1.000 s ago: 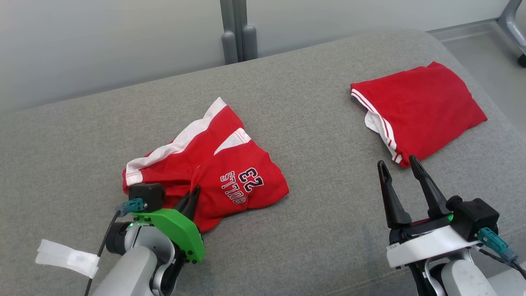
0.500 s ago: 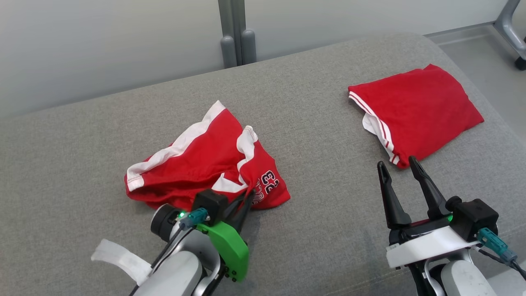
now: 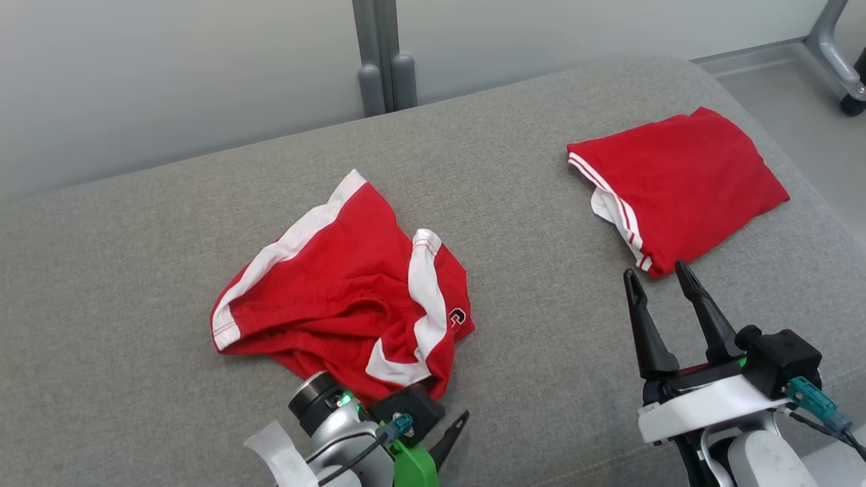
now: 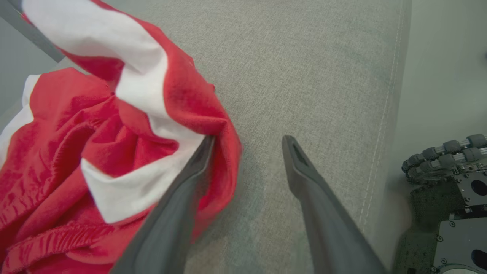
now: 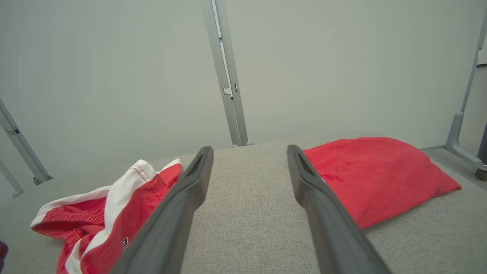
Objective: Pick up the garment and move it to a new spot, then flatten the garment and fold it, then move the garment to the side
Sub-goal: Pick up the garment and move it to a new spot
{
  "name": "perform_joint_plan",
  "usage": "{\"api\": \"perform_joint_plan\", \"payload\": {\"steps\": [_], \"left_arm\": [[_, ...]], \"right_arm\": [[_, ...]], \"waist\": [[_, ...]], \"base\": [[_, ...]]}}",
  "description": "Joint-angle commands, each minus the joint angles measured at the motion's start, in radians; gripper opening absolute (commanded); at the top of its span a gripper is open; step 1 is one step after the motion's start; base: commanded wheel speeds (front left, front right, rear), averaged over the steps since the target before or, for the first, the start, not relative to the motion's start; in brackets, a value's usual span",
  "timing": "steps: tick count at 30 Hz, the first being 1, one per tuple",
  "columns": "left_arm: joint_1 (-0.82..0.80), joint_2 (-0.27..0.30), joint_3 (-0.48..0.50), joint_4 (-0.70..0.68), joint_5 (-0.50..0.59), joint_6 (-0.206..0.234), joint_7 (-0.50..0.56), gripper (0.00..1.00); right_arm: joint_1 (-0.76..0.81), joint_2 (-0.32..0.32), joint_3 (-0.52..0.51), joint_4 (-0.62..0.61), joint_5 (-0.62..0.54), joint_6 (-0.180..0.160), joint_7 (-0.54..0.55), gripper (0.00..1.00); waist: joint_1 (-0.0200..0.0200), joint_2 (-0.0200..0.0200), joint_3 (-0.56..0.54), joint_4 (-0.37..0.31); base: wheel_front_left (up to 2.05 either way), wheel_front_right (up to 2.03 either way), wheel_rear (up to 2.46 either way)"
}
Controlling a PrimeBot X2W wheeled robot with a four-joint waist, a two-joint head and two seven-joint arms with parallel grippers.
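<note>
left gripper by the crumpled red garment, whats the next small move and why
Probably draw the left gripper back a little, clear of the red garment, before picking a fresh edge. Its jaws stand open, one finger lies against the fabric, nothing is pinched, and the garment lies bunched, not flat.

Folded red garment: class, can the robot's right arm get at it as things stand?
Probably yes: the open right tool points at the folded red garment, tips just short of its near edge, bare cushion between.

Bright, even light, faint soft shadows; the garment [image 4: 57,160] nearest the lens blurs.
</note>
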State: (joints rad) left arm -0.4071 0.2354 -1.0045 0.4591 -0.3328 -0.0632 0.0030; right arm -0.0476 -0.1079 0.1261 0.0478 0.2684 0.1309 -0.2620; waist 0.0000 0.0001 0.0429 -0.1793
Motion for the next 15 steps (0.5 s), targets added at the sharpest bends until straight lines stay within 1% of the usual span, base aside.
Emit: {"api": "perform_joint_plan", "payload": {"steps": [1, 5, 8, 15], "left_arm": [[-0.003, -0.004, -0.008, 0.006, 0.003, -0.006, 0.001, 1.00], [0.014, -0.013, -0.017, 0.004, 0.000, -0.003, -0.017, 1.00], [0.021, -0.011, -0.007, -0.005, -0.011, 0.009, -0.031, 1.00], [0.040, 0.019, 0.052, -0.098, -0.053, 0.056, -0.060, 1.00]], "right_arm": [[0.007, -0.003, -0.004, 0.002, 0.003, 0.000, -0.003, 1.00], [0.015, -0.003, -0.009, 0.005, 0.003, 0.000, -0.003, 1.00], [0.018, -0.002, -0.010, 0.005, 0.002, 0.000, -0.003, 1.00], [0.025, -0.005, -0.015, 0.003, 0.002, 0.000, -0.003, 1.00]], "waist": [[0.0000, -0.0001, -0.002, 0.002], [0.0000, -0.0001, -0.008, 0.008], [0.0000, -0.0001, -0.010, 0.011], [0.0000, -0.0001, -0.020, 0.030]], "base": [[0.00, 0.00, 0.00], [0.00, 0.00, 0.00], [0.00, 0.00, 0.00], [0.00, 0.00, 0.00]]}}
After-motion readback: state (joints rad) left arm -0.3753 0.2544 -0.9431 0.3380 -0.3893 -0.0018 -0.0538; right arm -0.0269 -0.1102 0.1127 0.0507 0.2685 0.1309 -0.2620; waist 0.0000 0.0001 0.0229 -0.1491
